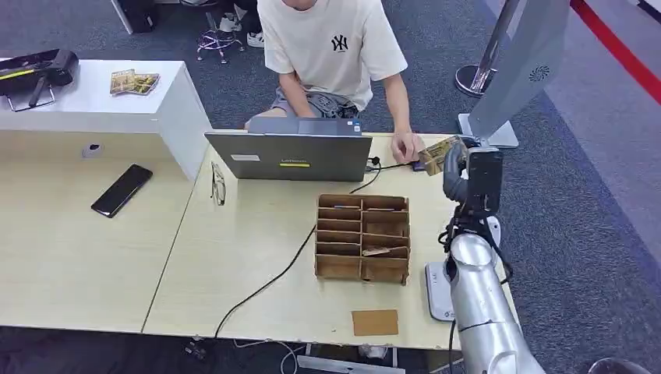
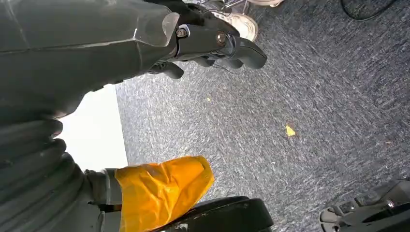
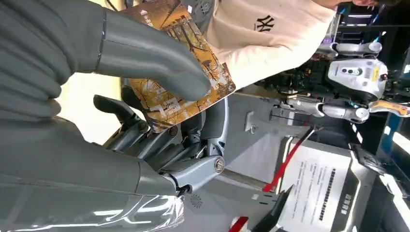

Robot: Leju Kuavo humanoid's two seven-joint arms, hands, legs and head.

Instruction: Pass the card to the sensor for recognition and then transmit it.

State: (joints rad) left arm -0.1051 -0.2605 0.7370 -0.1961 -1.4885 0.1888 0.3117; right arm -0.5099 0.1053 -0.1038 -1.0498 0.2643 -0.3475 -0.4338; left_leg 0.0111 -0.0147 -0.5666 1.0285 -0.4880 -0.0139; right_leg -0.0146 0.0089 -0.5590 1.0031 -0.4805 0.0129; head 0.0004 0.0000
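Observation:
My right hand [image 1: 461, 167] is raised over the table's far right corner and pinches a card [image 1: 439, 153] printed in yellow and brown. In the right wrist view the thumb [image 3: 145, 53] presses the card [image 3: 167, 104] against the fingers beneath it. A small dark device [image 1: 418, 165] on a black cable lies on the table just under and left of the card. A person's hand [image 1: 405, 146] rests right beside it, close to the card. My left hand [image 2: 217, 43] hangs over the grey carpet, fingers loosely bent and holding nothing.
A grey laptop [image 1: 290, 156] stands in front of the seated person. A wooden compartment box [image 1: 362, 238] sits mid-table, with a brown card [image 1: 374, 322] near the front edge. A phone [image 1: 121, 189] and glasses [image 1: 217, 184] lie to the left. A grey panel on a stand [image 1: 522, 62] rises at the right.

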